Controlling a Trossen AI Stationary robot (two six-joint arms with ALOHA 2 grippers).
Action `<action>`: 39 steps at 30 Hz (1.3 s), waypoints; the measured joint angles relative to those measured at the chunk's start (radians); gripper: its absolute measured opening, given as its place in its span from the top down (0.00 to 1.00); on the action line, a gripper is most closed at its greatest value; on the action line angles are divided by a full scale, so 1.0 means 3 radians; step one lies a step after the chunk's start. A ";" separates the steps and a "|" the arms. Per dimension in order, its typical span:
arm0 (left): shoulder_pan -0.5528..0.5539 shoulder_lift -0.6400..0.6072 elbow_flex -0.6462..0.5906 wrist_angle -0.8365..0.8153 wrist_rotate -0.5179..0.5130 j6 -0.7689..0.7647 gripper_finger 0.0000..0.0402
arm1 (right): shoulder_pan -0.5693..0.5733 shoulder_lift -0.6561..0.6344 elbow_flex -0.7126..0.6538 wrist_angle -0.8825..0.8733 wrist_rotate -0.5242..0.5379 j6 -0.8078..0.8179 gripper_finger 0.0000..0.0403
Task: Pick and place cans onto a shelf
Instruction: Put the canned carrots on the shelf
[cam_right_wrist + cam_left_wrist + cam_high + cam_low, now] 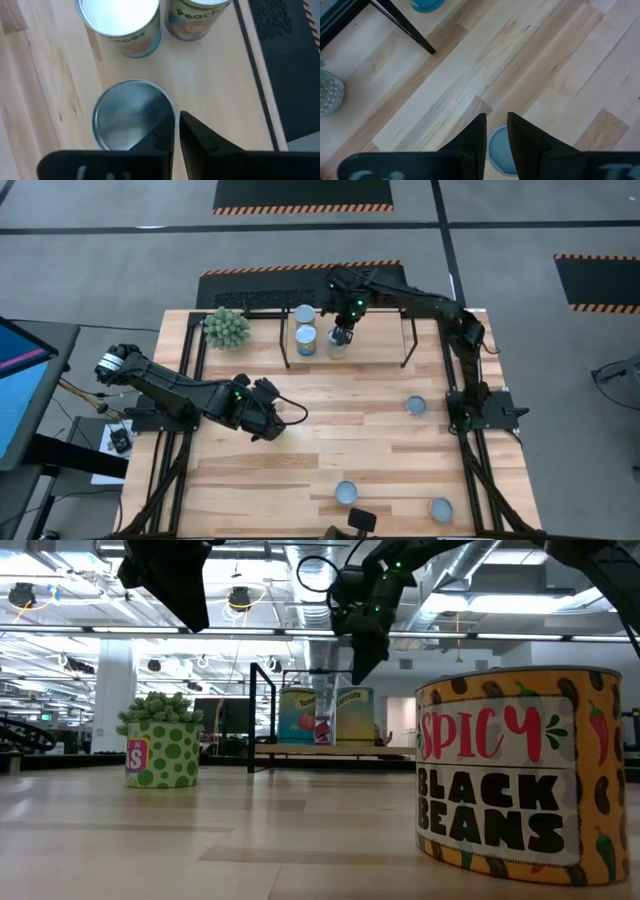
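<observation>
**Tight on the shelf, wide open in the middle**

My right pincer (341, 335) is up against a can (131, 120) on the shelf (375, 340), with two more cans (305, 340) just beside it, so that end's crowded. The shelf board past it is bare. The plant (226, 328) blocks the far left corner. My left pincer (268, 420) has bare tabletop (340, 430) around it.

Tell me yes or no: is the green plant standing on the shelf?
No. The green plant stands on the table, left of and outside the shelf.

Wood table (330, 430) with shelf (345, 350), potted plant (226, 328), three loose cans (415, 406).
</observation>
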 joint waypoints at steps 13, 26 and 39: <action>0.0000 0.0000 0.0000 0.0002 0.0000 0.0011 0.84 | 0.0030 -0.0145 -0.0005 -0.0505 0.0429 0.0085 0.89; 0.0000 0.0000 0.0000 0.0000 -0.0031 0.0061 0.84 | 0.0279 -0.0193 -0.0551 -0.0732 0.0067 0.0319 0.96; 0.0000 0.0000 0.0000 -0.0001 -0.0031 0.0120 0.84 | 0.0275 -0.0192 -0.0717 -0.0141 0.0072 0.0462 0.96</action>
